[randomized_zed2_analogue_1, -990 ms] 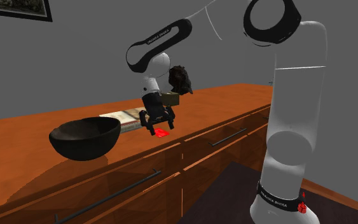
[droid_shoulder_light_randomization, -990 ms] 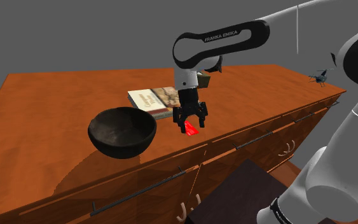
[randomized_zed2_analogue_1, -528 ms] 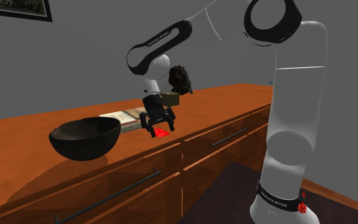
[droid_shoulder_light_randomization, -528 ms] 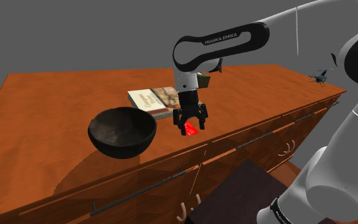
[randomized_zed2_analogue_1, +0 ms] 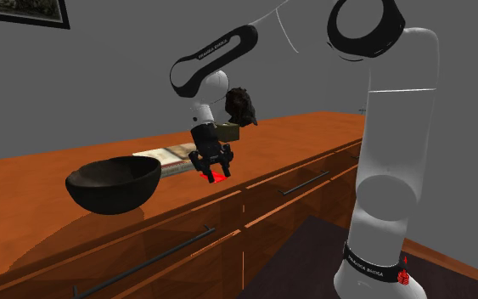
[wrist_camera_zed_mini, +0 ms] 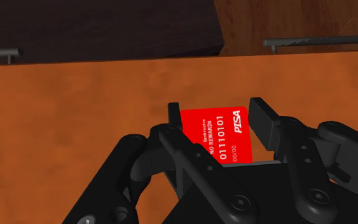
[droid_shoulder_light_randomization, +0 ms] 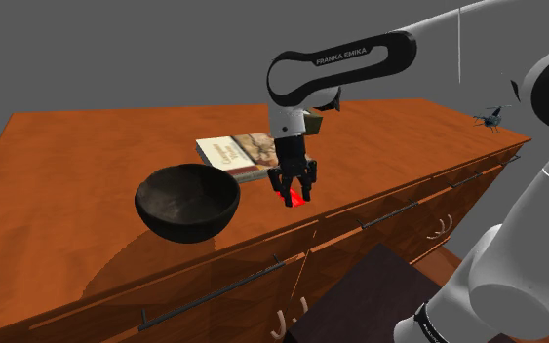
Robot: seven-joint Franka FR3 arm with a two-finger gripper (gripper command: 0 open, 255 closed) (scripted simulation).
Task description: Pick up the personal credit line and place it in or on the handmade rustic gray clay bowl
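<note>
Wrist view shows the black pincer [wrist_camera_zed_mini: 216,116] open around a flat, rectangular red card [wrist_camera_zed_mini: 217,137], one finger beyond each long edge. The card's white print, "NO REWARDS 01110101", runs along its long axis, which points from the hand toward the front edge of the counter [droid_shoulder_light_randomization: 87,156]. Shoulder view places the card on this glossy wooden top, just beside a thin book [droid_shoulder_light_randomization: 233,151] and near a round, rough, dark bowl [droid_shoulder_light_randomization: 189,222] that stands upright. The card touches the wood.
</note>
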